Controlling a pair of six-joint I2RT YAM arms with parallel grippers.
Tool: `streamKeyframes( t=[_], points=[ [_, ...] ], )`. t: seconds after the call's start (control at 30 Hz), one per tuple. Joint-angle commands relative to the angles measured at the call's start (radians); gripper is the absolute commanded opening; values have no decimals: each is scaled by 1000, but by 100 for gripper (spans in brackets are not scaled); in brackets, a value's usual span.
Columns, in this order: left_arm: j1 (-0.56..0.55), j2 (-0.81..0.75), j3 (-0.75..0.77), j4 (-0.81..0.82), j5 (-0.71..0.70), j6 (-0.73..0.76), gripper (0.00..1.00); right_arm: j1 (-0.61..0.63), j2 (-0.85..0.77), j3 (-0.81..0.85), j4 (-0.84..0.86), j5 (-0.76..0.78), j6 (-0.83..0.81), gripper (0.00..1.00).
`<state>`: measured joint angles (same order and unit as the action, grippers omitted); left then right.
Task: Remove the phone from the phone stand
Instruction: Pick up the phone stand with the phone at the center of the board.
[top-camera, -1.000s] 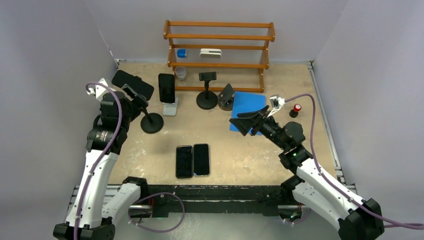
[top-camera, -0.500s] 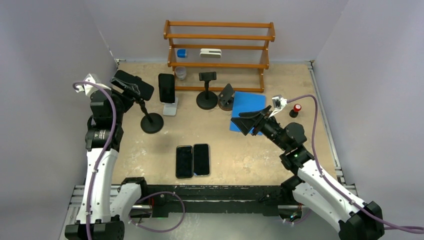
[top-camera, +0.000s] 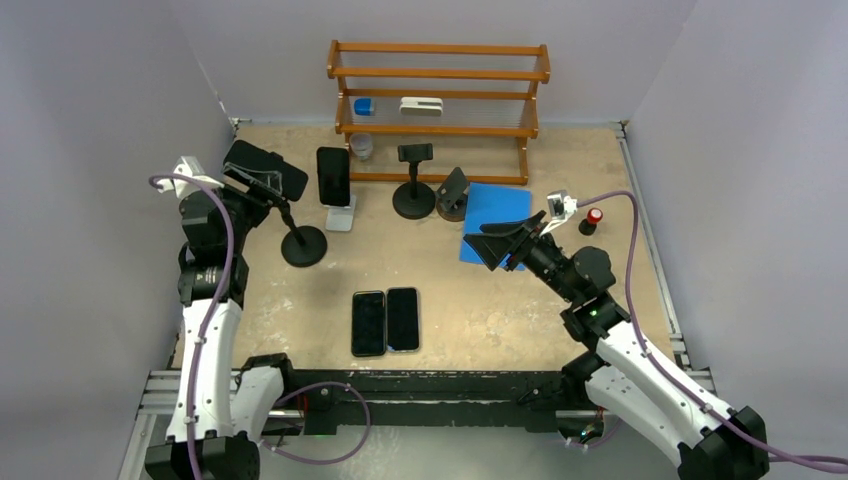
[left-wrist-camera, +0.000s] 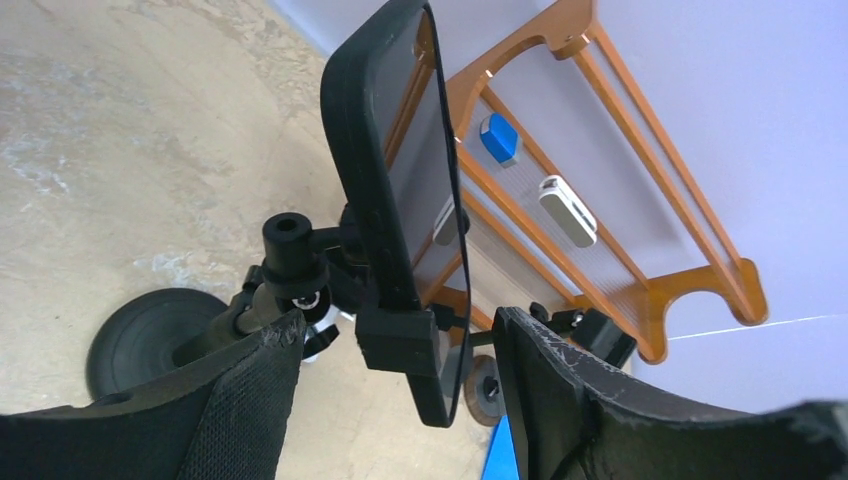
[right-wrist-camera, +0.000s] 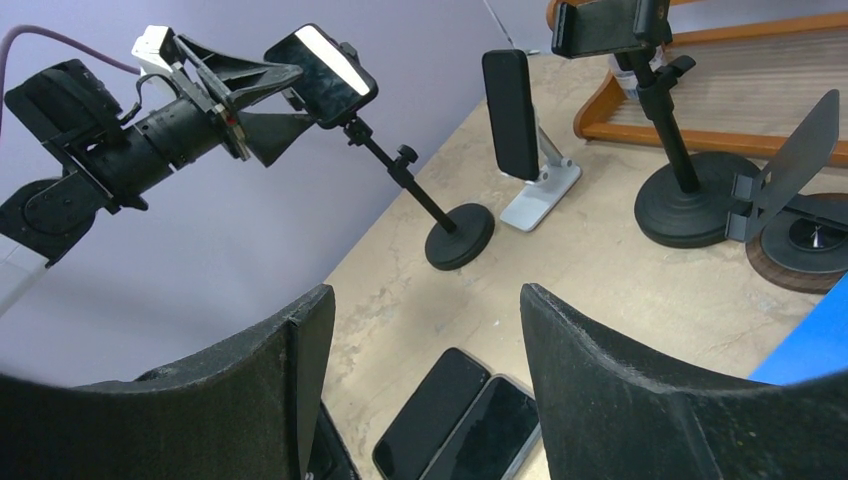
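A black phone (top-camera: 265, 168) sits tilted in the clamp of a black phone stand (top-camera: 304, 246), which has a thin pole and a round base, at the table's left. My left gripper (top-camera: 258, 190) is open and straddles the phone's lower end. In the left wrist view the phone (left-wrist-camera: 385, 170) and the stand's clamp (left-wrist-camera: 397, 340) lie between the fingers (left-wrist-camera: 255, 370), with a gap on each side. My right gripper (top-camera: 490, 245) hangs open over the middle right, holding nothing. The right wrist view shows the phone (right-wrist-camera: 320, 60) and its stand (right-wrist-camera: 459, 237) from afar.
A second phone (top-camera: 334, 177) leans on a white stand (top-camera: 342, 215). An empty black stand (top-camera: 414, 190), a tilted stand (top-camera: 453, 195) and a blue mat (top-camera: 497, 215) lie to the right. Two phones (top-camera: 385, 320) lie flat near the front. A wooden shelf (top-camera: 438, 90) is at the back.
My left gripper has moved a little toward the back of the table from beside the stand's pole to around the phone's end, and its jaws have narrowed a little. The right arm has barely moved.
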<state>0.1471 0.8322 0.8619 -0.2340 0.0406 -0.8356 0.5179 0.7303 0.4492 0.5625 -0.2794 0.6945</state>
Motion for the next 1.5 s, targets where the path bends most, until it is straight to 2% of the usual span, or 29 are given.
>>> streamKeyframes(
  t=[0.0, 0.23, 0.5, 1.0, 1.47],
  points=[
    [18, -28, -34, 126, 51, -54, 66, -1, -15, 14, 24, 5, -21, 70],
    [46, -42, -104, 212, 106, -123, 60, -1, -27, 9, 18, -10, -24, 69],
    [51, -42, -93, 219, 125, -137, 53, -1, -34, 0, 28, -10, -24, 69],
    [53, -36, -16, 152, 77, -106, 54, -1, -31, -4, 30, -14, -27, 69],
    [52, -30, -17, 158, 64, -91, 52, -1, -38, -10, 25, -5, -33, 69]
  ],
)
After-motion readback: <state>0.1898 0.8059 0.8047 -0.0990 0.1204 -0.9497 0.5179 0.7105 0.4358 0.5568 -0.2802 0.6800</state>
